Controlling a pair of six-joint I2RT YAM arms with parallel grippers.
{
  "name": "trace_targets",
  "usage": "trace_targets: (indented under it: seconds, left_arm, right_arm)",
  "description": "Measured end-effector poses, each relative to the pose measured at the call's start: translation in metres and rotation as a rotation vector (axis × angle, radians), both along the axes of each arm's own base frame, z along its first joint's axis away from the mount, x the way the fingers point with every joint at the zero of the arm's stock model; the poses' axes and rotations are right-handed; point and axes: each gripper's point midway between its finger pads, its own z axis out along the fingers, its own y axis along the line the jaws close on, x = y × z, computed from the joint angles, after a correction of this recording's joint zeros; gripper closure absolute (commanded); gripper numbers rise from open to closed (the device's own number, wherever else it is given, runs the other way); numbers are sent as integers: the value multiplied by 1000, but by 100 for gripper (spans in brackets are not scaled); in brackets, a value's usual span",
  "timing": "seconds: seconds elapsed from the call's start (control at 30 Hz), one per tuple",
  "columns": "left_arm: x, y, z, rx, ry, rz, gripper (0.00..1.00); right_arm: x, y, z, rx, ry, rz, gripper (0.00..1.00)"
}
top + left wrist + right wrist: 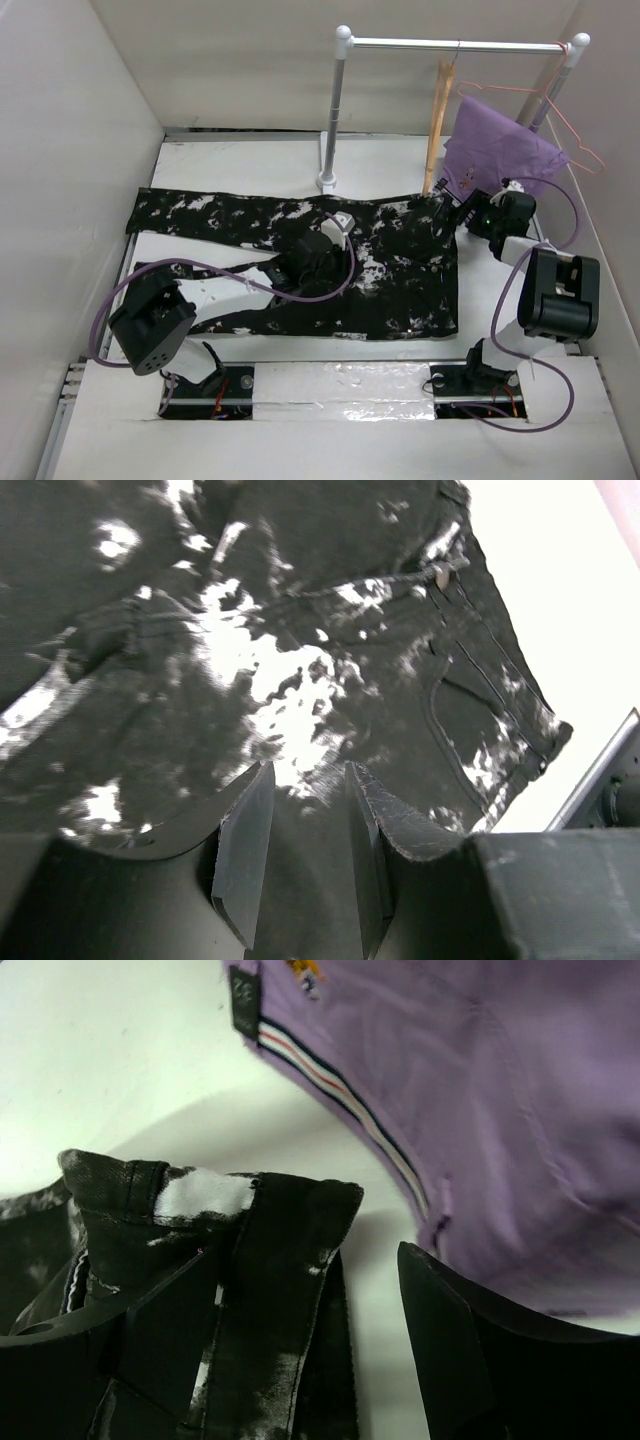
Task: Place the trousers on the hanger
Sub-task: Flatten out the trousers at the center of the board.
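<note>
Black trousers (400,270) lie flat; our right hand (305,1260) gapes at the waistband corner (300,1195), our left hand (308,775) is half-open and empty. We should pinch, then lift towards the hanger (437,120).

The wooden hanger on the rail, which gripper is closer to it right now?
Right. The right gripper sits at the waistband corner of the trousers, close beside the lower end of the hanger. The left gripper is over the trousers' middle, farther left.
</note>
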Motion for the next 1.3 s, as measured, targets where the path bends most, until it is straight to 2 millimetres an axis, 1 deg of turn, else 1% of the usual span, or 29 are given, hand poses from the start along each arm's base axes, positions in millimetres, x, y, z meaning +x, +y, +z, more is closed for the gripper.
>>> trace_targets:
  seconds: [0.2,0.3,0.33,0.4,0.43,0.47,0.5,0.53,0.57,0.6,0.67,0.8,0.9,0.97,1.03,1.07,1.13,1.17,1.2,1.23,1.3]
  left_arm:
    - [-5,-5,-1,2,6,-23,68]
    - [-4,-3,-3,12,8,-13,68]
    - [-3,-2,-3,19,7,-4,68]
    - [1,1,-3,31,1,19,68]
    - [3,2,-3,34,-3,28,68]
    - [4,3,-2,36,-7,38,68]
    - [5,3,-2,38,-10,45,68]
    - [6,4,-2,41,-12,51,68]
    - [7,5,-2,43,-15,57,68]
    - [8,6,-3,46,-16,63,68]
    - [9,6,-3,48,-18,69,68]
    - [10,8,-4,55,-20,79,68]
    - [12,10,-4,60,-23,88,68]
    - [13,10,-4,62,-26,95,68]
    - [14,12,-4,65,-30,106,68]
    - [15,12,-4,67,-32,111,68]
    - [17,14,-4,70,-37,122,68]
    - [18,15,-3,71,-41,129,68]
    - [19,16,-3,73,-44,136,68]
    - [19,16,-2,73,-46,141,68]
    - [20,18,-1,75,-51,150,68]
  right_arm:
    - [18,18,-22,106,12,90,23]
    - [23,25,-27,161,0,111,22]
    - [25,28,-26,178,-14,121,23]
    - [30,33,-21,210,-54,139,32]
    - [32,35,-18,223,-77,151,35]
    - [34,37,-14,237,-98,160,44]
    - [35,40,-12,253,-118,170,60]
    - [36,41,-10,268,-138,177,64]
    - [38,42,-8,292,-161,184,73]
    - [39,44,-8,309,-177,193,84]
    - [40,44,-12,353,-193,196,100]
    - [31,43,-20,418,-210,182,100]
    - [28,40,-13,420,-227,169,100]
    - [25,37,0,398,-252,159,90]
    - [20,34,19,352,-294,145,79]
    - [17,32,31,314,-320,140,65]
    - [13,30,51,249,-357,134,49]
    - [12,31,61,205,-375,137,35]
    - [12,34,69,163,-381,143,28]
    - [14,40,75,128,-384,157,27]
    - [20,56,78,51,-357,188,26]
